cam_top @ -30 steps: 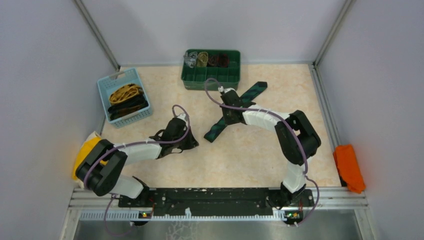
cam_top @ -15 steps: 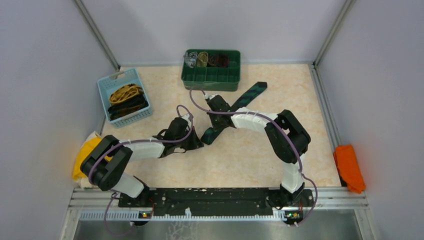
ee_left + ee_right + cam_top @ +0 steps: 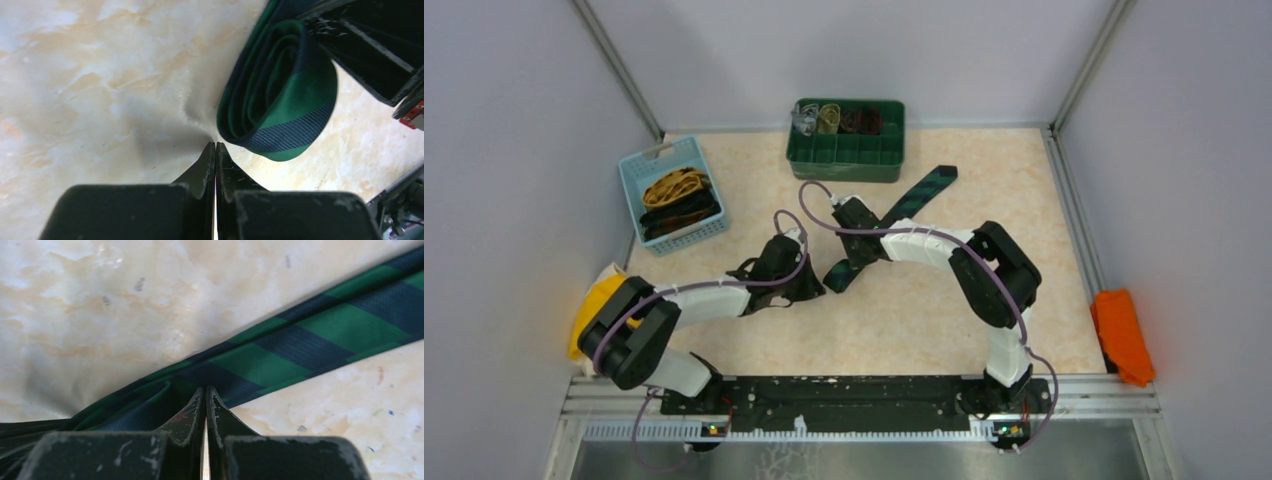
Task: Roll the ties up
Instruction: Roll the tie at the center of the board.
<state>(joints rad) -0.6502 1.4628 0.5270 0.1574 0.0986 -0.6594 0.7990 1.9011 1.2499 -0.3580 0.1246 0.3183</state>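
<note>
A dark green tie with navy stripes (image 3: 919, 192) lies diagonally on the table, its near end rolled into a loose coil (image 3: 280, 100). My left gripper (image 3: 812, 287) is shut and empty. Its tips (image 3: 215, 146) rest on the table right beside the coil, at its lower left edge. My right gripper (image 3: 852, 250) is shut, with its tips (image 3: 205, 390) pressed down on the tie's flat fabric (image 3: 320, 335) just behind the coil. The right gripper's black body shows in the left wrist view (image 3: 370, 45) behind the coil.
A light blue basket (image 3: 652, 162) at the back left holds mustard-yellow and black ties. A green bin (image 3: 849, 155) at the back centre holds rolled ties. An orange cloth (image 3: 1122, 335) lies at the right edge and a yellow cloth (image 3: 594, 305) at the left edge.
My right gripper has slid left and toward me along the green tie to its near end. The near end has shifted slightly left. The left gripper has stayed about where it was.
</note>
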